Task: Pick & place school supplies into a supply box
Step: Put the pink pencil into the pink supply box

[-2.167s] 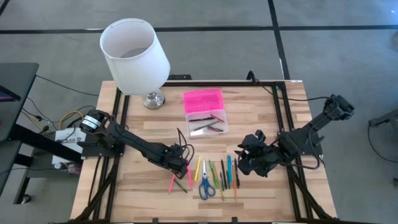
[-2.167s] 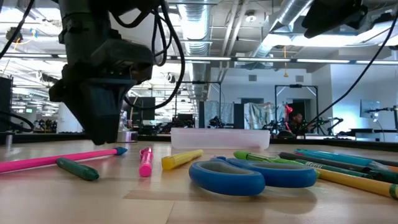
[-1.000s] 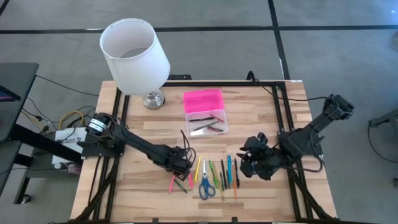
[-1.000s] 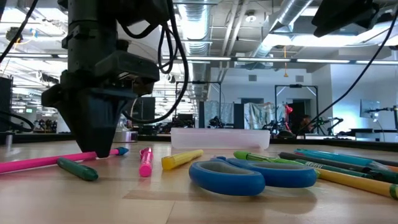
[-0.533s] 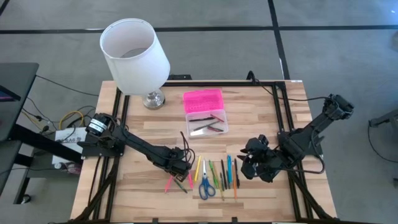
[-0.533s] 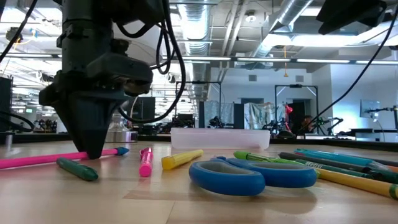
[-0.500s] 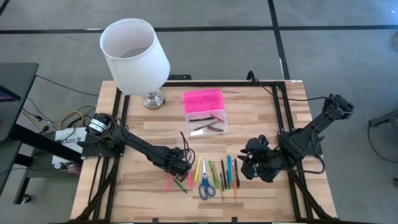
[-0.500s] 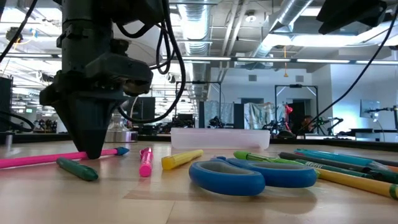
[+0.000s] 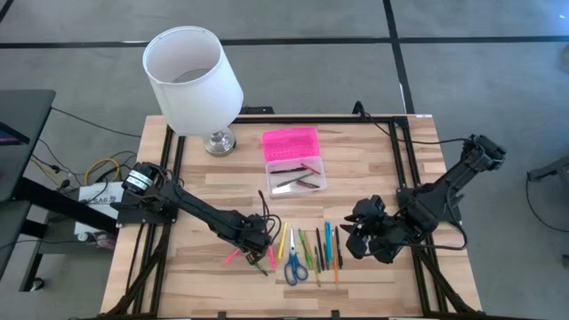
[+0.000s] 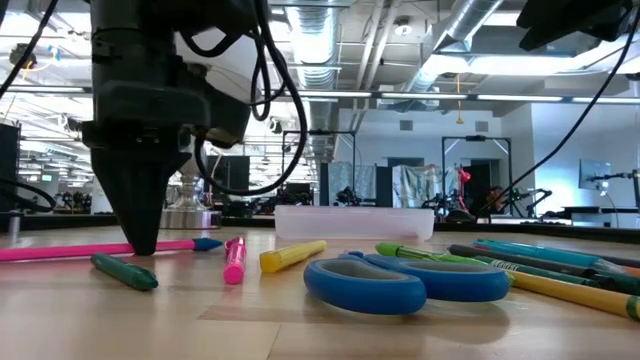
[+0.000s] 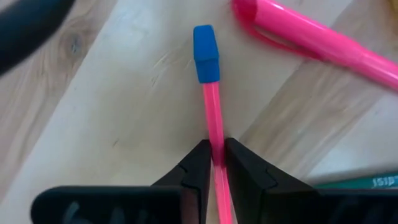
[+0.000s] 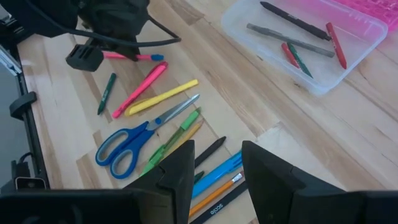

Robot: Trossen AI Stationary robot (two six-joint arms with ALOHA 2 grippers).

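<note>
The school supplies lie in a row near the table's front edge: blue-handled scissors (image 9: 294, 267), pens, markers and pencils (image 9: 324, 244). At the row's left end my left gripper (image 11: 214, 149) points straight down. It is shut on a thin pink pencil (image 10: 60, 251) with a blue cap (image 11: 206, 53). The supply box (image 9: 295, 176) stands open behind the row, with its pink lid (image 9: 290, 144) on the far side and several pens in the clear base. My right gripper (image 12: 217, 163) hangs open above the row's right end, touching nothing. My left gripper pinches the pink pencil's shaft (image 11: 212, 127) between its two fingertips, a short way back from the blue cap. The fingers come from above, pointing down, and stand across the pencil. The pencil lies about level on the table.
A pink highlighter (image 11: 311, 37) and a green crayon (image 10: 125, 272) lie close beside the held pencil. A white lamp (image 9: 191, 80) stands at the table's far left. Black frame rails (image 9: 400, 151) run along the table's sides.
My left gripper has shut on the pink pencil while coming down a little, shifting slightly sideways and rolling about its upright axis. The pencil has swung on the table with it, its long free end turning toward the table's left.
</note>
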